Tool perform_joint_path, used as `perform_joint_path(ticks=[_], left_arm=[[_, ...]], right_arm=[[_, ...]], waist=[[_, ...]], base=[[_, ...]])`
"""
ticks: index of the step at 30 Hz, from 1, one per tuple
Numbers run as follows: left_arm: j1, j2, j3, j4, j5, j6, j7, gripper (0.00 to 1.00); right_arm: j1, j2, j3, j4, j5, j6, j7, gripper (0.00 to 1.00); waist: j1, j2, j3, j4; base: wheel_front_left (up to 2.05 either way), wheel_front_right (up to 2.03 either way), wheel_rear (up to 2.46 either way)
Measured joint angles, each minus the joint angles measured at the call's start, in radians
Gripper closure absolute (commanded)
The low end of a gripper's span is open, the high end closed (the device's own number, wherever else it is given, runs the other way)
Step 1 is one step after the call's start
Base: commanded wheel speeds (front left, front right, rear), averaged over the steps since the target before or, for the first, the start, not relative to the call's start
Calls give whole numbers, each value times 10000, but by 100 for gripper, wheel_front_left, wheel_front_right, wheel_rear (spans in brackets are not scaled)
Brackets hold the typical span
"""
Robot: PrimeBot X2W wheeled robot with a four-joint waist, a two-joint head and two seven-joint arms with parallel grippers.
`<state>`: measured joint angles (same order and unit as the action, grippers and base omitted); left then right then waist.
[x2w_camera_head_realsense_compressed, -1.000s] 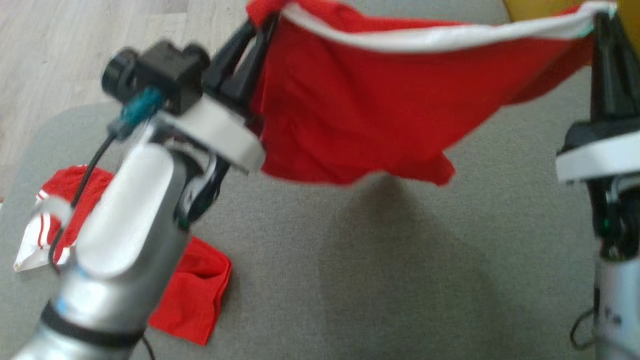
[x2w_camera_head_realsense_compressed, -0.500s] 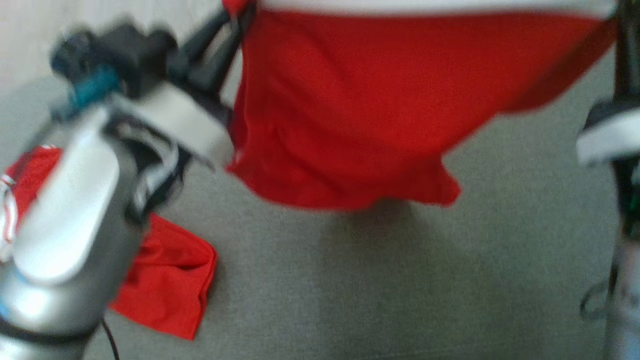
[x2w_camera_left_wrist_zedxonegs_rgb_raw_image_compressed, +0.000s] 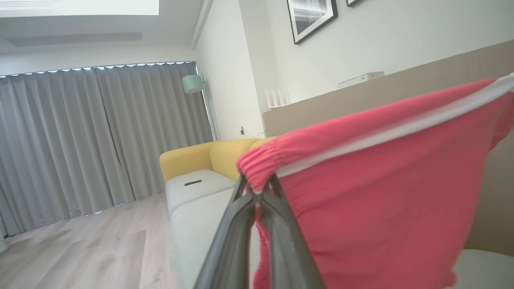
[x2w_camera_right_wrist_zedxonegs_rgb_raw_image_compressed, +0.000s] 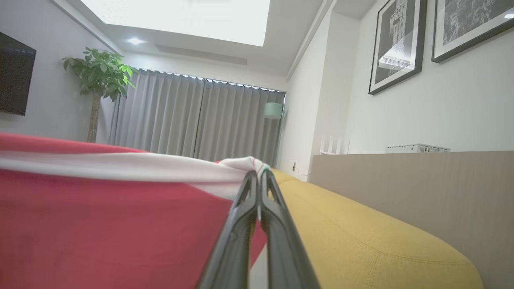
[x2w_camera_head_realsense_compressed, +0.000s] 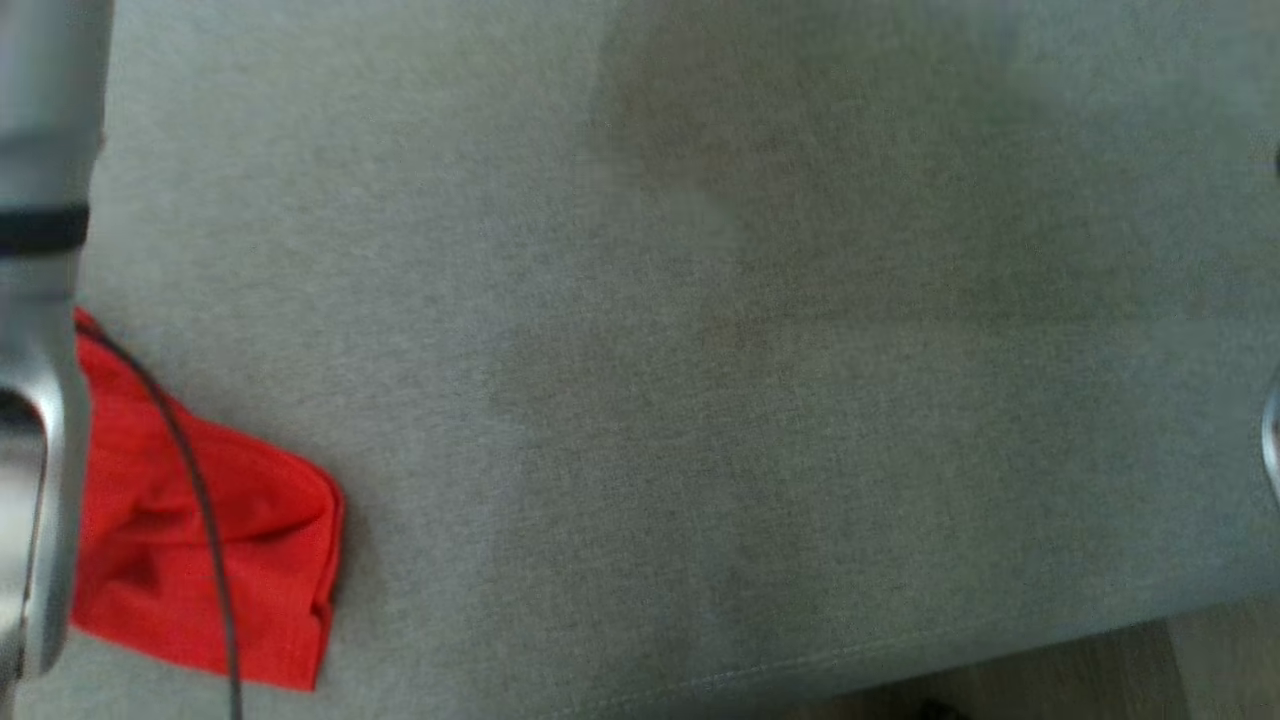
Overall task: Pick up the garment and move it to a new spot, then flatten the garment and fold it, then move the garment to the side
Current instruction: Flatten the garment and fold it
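The garment is red with a white stripe along its gathered waistband, and it hangs stretched in the air between my two grippers. In the left wrist view my left gripper is shut on one bunched end of the waistband. In the right wrist view my right gripper is shut on the other end, where the white stripe of the garment runs off to the left. My pale left forearm rises along the left edge of the head view.
A second red cloth lies crumpled on the grey sofa seat at the lower left, with a black cable across it. The seat's front edge and wood floor show at the lower right. A yellow sofa back lies beyond my right gripper.
The head view has swung down: the hanging garment and both grippers have passed out of its top. The red cloth on the seat now sits lower left in the picture.
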<state>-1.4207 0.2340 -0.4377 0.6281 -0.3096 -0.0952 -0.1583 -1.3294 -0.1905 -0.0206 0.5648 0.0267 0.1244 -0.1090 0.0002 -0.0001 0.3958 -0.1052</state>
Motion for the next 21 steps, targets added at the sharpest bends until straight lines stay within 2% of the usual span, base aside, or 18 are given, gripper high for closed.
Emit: perform_joint_path(ticks=[4, 9, 16, 21], left_arm=[[-367, -464, 59, 1243, -73, -15, -709, 100], [133, -876, -61, 2080, -209, -123, -907, 100], [2450, -1141, -430, 2311, -362, -286, -913, 100], [4490, -1089, -1005, 1749, -359, -357, -913, 100]], right_arm=[[-530, 303, -201, 1710, -169, 0, -869, 100], [-267, 433, 0, 3149, -184, 0, -1072, 100], [1197, 384, 1607, 4809, 859, -2, -855, 100], [2336, -401, 3411, 4836, 2080, -2, -353, 100]], waist=[[0, 0, 396, -102], [0, 0, 558, -66], [-1, 0, 472, 76], [-2, 0, 41, 182]], base=[[0, 0, 0], [0, 0, 0], [0, 0, 0], [0, 0, 0]])
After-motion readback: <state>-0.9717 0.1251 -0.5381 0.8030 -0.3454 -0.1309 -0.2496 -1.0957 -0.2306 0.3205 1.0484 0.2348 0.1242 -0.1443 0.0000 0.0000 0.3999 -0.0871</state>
